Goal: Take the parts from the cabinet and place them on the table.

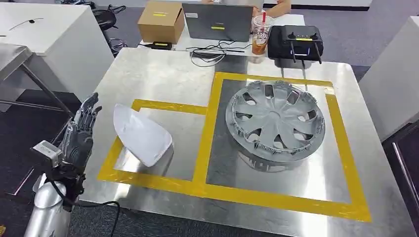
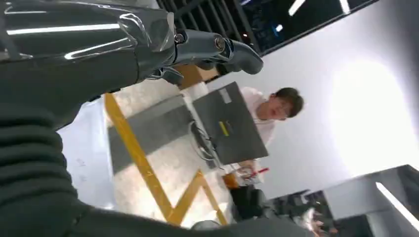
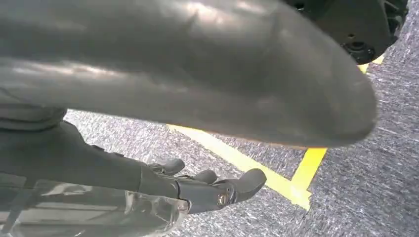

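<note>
Brushed-metal table (image 1: 163,74): spoked grey hubcap (image 1: 274,120) toward right edge, smooth white shell (image 1: 142,133) near left edge. Left hand (image 1: 81,131) released, fingers spread; right hand (image 3: 197,185) released above speckled carpet (image 3: 365,163).

Beyond the steel table sits a cardboard box (image 1: 160,20), next to it a grey laptop (image 1: 217,21), an iced drink (image 1: 260,35) with a red straw, and a black controller (image 1: 295,42). A person (image 2: 276,106) sits behind the laptop.

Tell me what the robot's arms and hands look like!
The left arm is shiny silver with a black cable looping off it. The left hand is dark grey, with a small pale box at the wrist. The right hand is grey too, with darker fingers.
</note>
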